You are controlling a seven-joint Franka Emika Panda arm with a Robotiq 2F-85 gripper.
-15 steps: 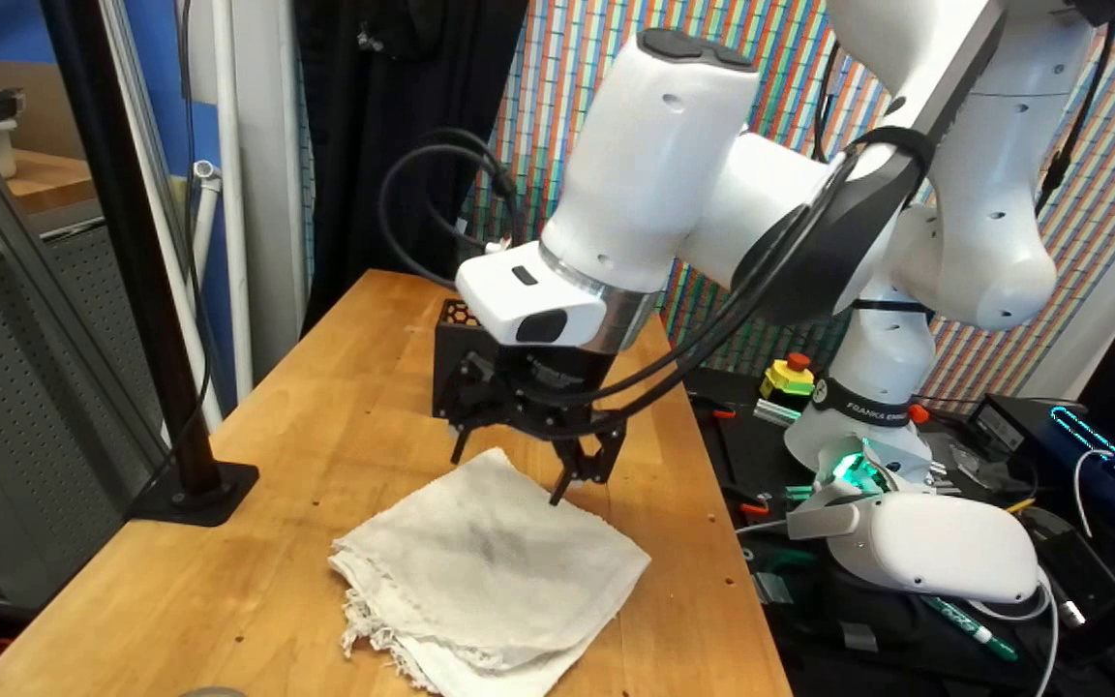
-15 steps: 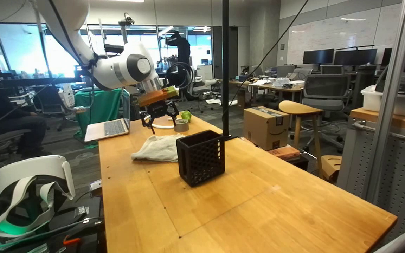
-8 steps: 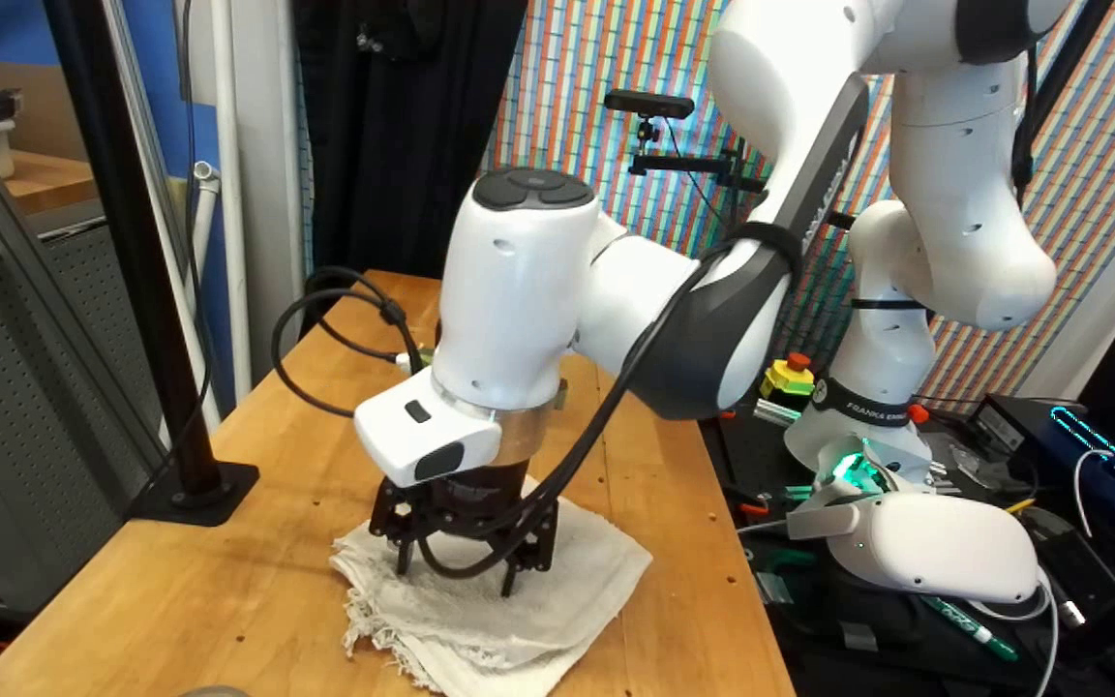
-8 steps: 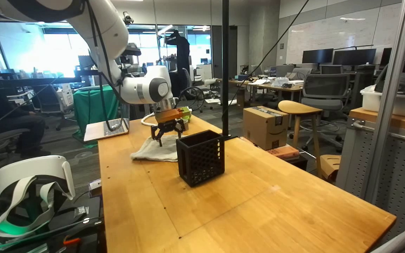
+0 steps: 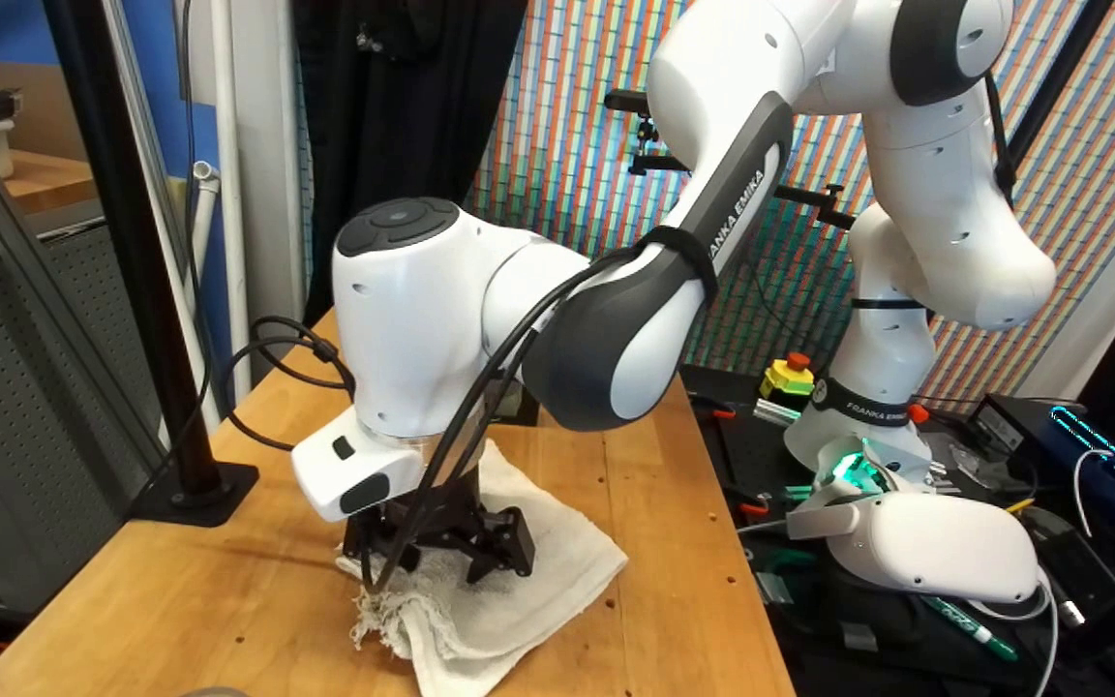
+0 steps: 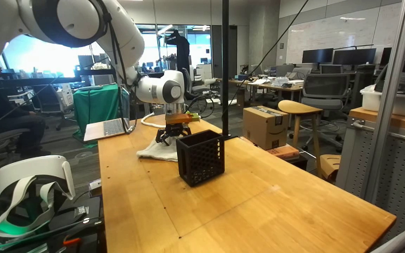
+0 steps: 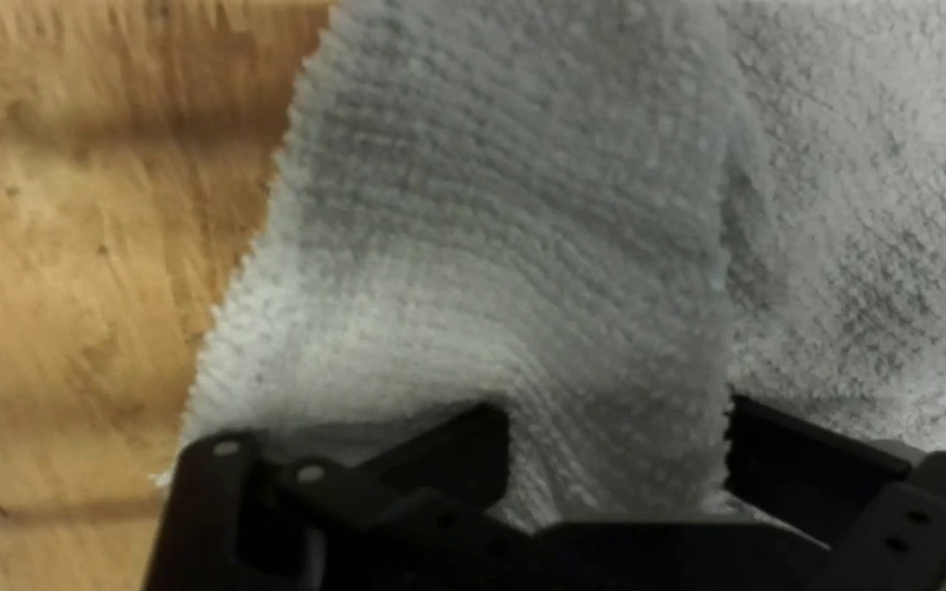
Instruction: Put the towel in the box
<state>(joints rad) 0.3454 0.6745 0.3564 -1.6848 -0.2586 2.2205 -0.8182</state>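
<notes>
Towel [image 5: 557, 561] inside table [image 5: 674, 620] edges, free room alongside; rucked, unpinched between fingers [image 7: 793, 460] of well-parted end effector [image 7: 617, 450].

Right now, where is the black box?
In an exterior view, the black box stands near the picture's centre on the wooden table, to the right of the towel and partly hiding it.

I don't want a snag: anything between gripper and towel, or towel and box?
Nothing visible stands between the gripper and the towel, which shows between its jaws. Toward the box, only the box's own upright wall shows; the towel probably must clear it.
</notes>
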